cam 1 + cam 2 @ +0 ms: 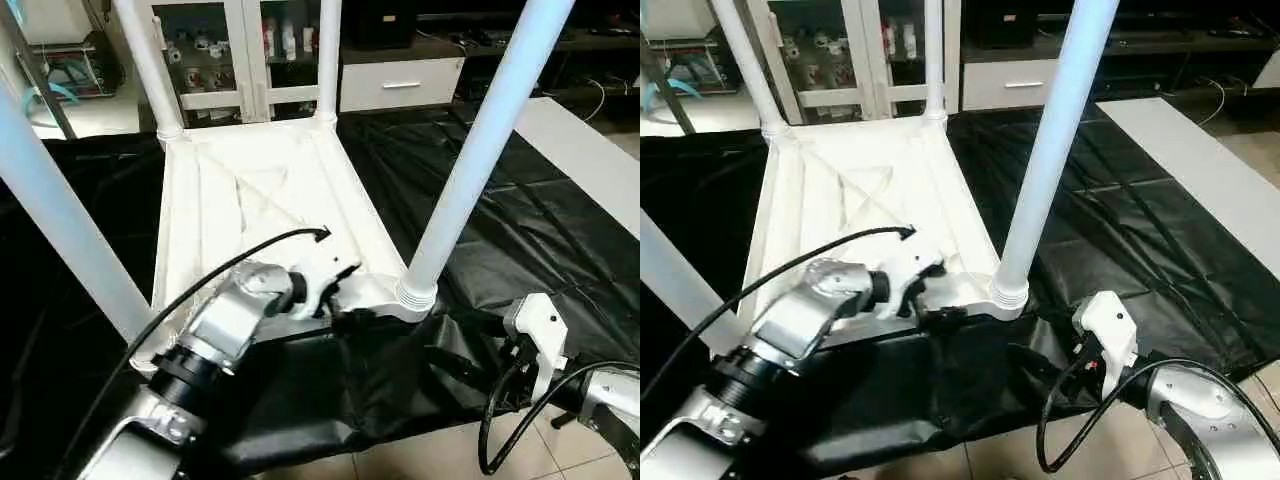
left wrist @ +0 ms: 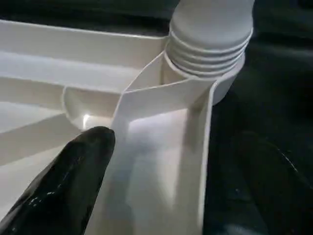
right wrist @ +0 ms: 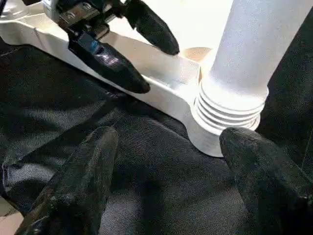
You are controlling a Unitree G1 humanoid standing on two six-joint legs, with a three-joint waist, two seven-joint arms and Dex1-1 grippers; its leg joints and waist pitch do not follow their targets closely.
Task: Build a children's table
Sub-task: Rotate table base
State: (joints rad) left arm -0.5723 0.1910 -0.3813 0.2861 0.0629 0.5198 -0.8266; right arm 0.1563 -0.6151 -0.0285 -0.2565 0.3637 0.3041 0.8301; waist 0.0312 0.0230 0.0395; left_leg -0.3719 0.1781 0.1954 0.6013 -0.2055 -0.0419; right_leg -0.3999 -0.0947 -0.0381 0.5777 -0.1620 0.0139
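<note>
- Black sheet (image 1: 520, 230) on table, cabinets behind.
- Tabletop (image 1: 250, 200) upside down on sheet; four legs seated in corner sockets, near-right leg (image 1: 470, 170) upright.
- Left claw (image 3: 129, 54) straddling tabletop rim beside that leg, spread.
- Right claw (image 3: 166, 166) spread, hovering near socket, touching nothing.
- Risk: nudging leg, tilting or loosening its thread.

One white plastic rectangular tabletop (image 1: 250, 200), ribbed underside up. Four long white tube legs (image 1: 480, 150) standing in corner sockets. One black sheet (image 1: 520, 230). Two robot grippers: left gripper (image 1: 925, 300), right gripper (image 3: 166, 166).
</note>
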